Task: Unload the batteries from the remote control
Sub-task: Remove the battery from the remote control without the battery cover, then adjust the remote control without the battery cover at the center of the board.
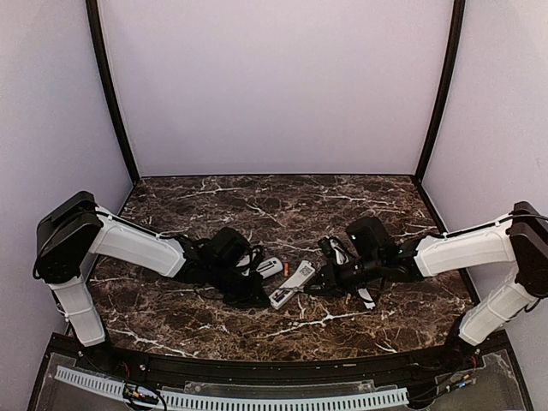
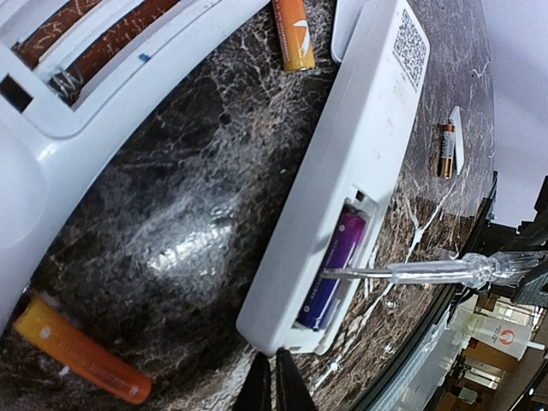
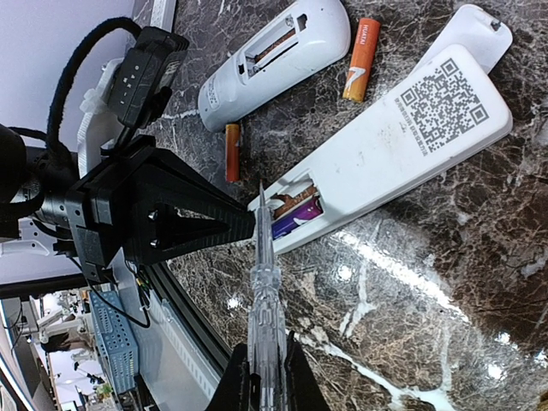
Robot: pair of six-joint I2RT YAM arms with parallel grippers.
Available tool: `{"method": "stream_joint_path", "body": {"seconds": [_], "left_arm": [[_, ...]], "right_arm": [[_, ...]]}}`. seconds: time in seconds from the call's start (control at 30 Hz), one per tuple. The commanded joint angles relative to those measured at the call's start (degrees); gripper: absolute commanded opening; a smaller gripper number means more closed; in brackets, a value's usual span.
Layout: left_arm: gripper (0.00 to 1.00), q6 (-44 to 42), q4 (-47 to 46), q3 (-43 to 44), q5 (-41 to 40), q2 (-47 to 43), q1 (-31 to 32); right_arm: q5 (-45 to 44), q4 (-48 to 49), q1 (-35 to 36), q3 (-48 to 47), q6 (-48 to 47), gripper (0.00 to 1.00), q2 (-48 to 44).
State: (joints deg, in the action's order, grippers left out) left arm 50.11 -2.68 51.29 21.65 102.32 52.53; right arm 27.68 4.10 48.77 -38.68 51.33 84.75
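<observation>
A white remote control (image 2: 360, 163) with a QR label lies back-up, its compartment open at the near end. A purple battery (image 2: 334, 270) sits inside it, with a copper one (image 3: 295, 201) beside it. My right gripper (image 3: 265, 364) is shut on a clear-handled screwdriver (image 3: 265, 291), whose tip rests at the purple battery. My left gripper (image 2: 274, 385) is shut and empty, its fingertips against the remote's compartment end. Loose orange batteries (image 2: 293, 34) (image 2: 81, 351) lie on the table. A second white remote (image 2: 86, 77) lies open, copper batteries showing inside.
A small battery (image 2: 446, 150) rests on a white cover plate to the right. Another white cover (image 3: 475, 26) lies by the QR remote's far end. The dark marble table (image 1: 214, 325) ends at a black front rail close to both grippers.
</observation>
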Motion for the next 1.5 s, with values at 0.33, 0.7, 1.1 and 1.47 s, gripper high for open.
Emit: {"method": "stream_joint_path", "body": {"seconds": [0.33,0.7,1.1,1.47], "left_arm": [[0.28,-2.9,3.1,1.1,-4.2,-5.2,-1.1],[0.63,-6.7,6.3,4.4,-5.3,-6.3,-2.0],[0.74,-9.8,2.9,6.6,-0.3,-1.4,-2.6],[0.74,-10.1,2.9,7.5,2.5,1.6,-2.6]], "right_arm": [[-7.9,-9.5,-0.2,-4.0,-4.7,0.00,-6.1],[-14.5,-18.9,-6.5,-1.5,-4.7,0.00,-15.4],[-20.0,-25.1,-9.6,4.1,-1.5,0.00,-23.4],[-13.3,-16.8,-9.6,5.4,-3.0,0.00,-18.7]]}}
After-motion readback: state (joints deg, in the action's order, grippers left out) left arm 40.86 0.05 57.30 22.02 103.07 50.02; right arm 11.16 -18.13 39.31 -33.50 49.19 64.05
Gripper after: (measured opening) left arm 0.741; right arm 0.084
